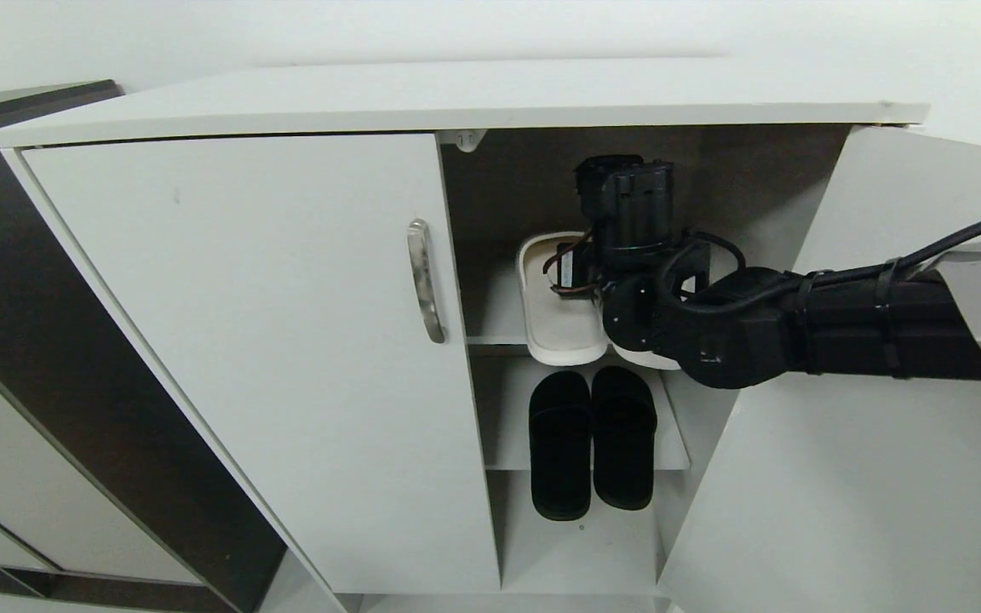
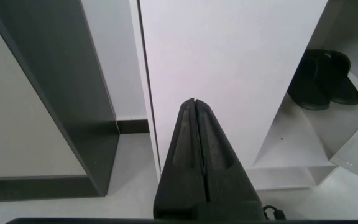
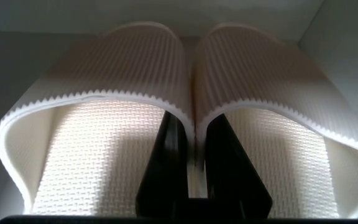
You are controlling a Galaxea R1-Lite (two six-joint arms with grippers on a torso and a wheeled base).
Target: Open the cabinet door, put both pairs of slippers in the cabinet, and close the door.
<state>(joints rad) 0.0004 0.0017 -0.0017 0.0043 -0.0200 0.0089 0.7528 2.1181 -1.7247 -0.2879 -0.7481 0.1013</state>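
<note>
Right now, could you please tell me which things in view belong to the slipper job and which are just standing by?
Job: white slippers, held by the right gripper on the upper shelf; black slippers on the lower shelf; cabinet; its open door.
Standing by: left gripper, shut; dark panel beside the cabinet.

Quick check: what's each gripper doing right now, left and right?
Left gripper: closed, empty.
Right gripper: closed on the white slippers.
</note>
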